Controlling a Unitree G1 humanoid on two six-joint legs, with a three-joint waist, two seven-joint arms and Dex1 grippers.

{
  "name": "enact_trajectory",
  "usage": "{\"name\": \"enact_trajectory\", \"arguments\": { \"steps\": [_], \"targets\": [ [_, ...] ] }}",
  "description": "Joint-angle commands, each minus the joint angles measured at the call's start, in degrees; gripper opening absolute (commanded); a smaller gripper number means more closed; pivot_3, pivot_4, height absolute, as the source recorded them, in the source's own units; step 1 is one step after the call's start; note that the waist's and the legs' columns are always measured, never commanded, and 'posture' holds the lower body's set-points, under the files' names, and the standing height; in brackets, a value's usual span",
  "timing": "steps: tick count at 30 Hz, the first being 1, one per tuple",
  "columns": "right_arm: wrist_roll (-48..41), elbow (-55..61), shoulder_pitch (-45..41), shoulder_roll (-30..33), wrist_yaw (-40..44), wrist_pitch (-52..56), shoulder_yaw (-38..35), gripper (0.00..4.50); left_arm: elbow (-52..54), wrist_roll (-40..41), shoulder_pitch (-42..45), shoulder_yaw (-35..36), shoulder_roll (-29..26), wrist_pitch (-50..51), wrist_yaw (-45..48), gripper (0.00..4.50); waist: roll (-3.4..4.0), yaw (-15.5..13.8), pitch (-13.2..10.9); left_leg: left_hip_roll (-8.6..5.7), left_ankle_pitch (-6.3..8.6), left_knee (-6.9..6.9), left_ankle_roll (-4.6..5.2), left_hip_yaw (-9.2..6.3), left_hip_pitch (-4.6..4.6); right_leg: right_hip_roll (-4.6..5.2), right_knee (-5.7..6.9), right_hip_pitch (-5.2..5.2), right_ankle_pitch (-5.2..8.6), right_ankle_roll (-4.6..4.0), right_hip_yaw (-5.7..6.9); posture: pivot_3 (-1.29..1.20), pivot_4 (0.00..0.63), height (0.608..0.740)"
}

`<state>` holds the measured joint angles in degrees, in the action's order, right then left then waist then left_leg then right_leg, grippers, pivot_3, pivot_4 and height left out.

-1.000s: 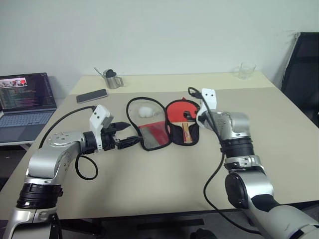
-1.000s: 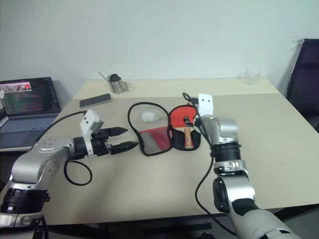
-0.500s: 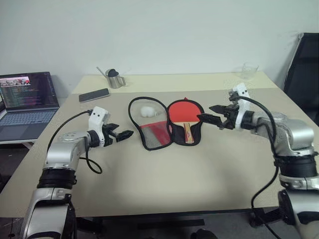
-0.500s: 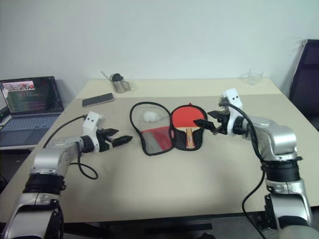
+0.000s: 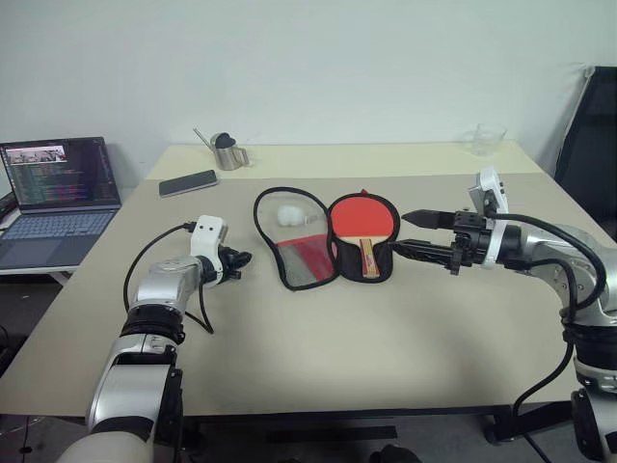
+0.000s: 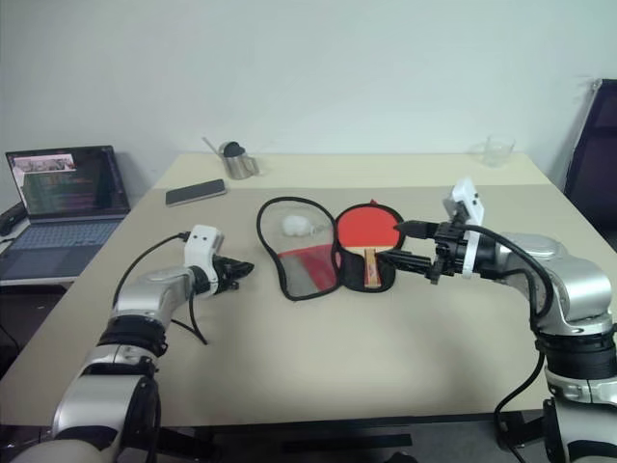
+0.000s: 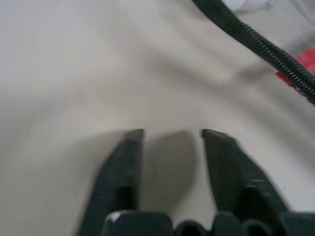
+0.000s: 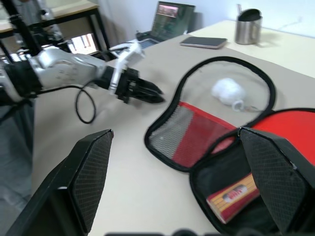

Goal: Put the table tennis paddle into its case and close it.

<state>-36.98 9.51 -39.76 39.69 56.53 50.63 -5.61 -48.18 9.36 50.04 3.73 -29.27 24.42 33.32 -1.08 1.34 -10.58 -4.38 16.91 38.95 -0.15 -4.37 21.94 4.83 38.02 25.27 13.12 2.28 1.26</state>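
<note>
Lying open on the bench [image 5: 318, 338]: case [image 5: 323, 236], table tennis paddle [image 5: 362, 227] in its right half. Left claw [image 5: 241, 258] narrowly parted, empty, beside it; right claw [image 5: 413, 236] spread wide, empty.

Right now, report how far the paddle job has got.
Done: the table tennis paddle lies in the open case. In hand: nothing; the right gripper is open beside the case, and the left gripper is over bare table. Left: fold the mesh flap over and zip it.
</note>
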Motion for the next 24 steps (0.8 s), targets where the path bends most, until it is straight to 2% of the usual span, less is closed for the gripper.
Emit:
{"name": "enact_trajectory", "arguments": {
  "steps": [1,2,8,14,17,24],
  "targets": [
    [-1.5,2.6,-0.3,1.1,0.6,-0.3,-0.6,4.50,-1.1,-0.7,3.2,0.0,1.2,-2.6,0.5,0.32,0.00,0.0,0.0,0.00,0.00,0.00,0.00,0.00,0.00,0.01,0.00,0.00,0.00,0.00,0.00,0.00,0.150,0.740],
    [-1.3,2.6,-0.3,1.0,0.3,-0.5,-0.4,4.50,-1.6,-0.9,3.8,-0.1,1.9,-3.0,0.5,0.02,-0.02,0.0,0.0,-0.01,0.00,0.01,0.00,0.00,0.00,0.01,0.00,0.00,0.00,0.01,0.00,0.00,0.150,0.740],
    [-0.6,2.2,-0.5,0.9,-0.8,-1.0,0.1,4.50,-3.7,-1.9,6.8,-0.5,4.8,-4.6,0.3,0.02,-0.05,0.0,0.0,-0.01,0.00,0.01,0.00,0.01,0.01,0.02,0.01,0.00,-0.01,0.02,0.00,0.00,0.150,0.740],
    [0.0,1.9,-0.1,2.0,-1.2,-1.8,-0.9,4.50,1.1,2.3,8.9,1.9,9.5,-4.0,2.8,0.02,-0.08,-0.2,0.0,-0.02,0.00,0.04,0.00,0.01,0.06,0.04,0.00,0.00,-0.02,0.03,0.02,0.00,0.150,0.740],
    [1.0,0.0,-0.9,4.0,-1.3,-3.3,-2.1,4.50,2.6,5.1,10.0,4.2,12.7,-5.7,2.4,0.02,-0.09,-0.6,0.0,-0.03,0.00,0.04,-0.01,0.00,0.08,0.06,-0.01,0.01,-0.02,0.03,0.04,0.00,0.150,0.740],
    [1.9,-2.7,-2.1,7.3,-2.1,-5.4,-4.4,4.50,-2.6,7.0,18.0,7.3,23.1,-12.9,-5.1,0.02,-0.15,-1.5,0.0,-0.03,-0.01,0.07,-0.01,0.05,0.09,0.07,-0.05,-0.01,-0.04,0.06,0.04,0.00,0.150,0.740]
  ]
}}
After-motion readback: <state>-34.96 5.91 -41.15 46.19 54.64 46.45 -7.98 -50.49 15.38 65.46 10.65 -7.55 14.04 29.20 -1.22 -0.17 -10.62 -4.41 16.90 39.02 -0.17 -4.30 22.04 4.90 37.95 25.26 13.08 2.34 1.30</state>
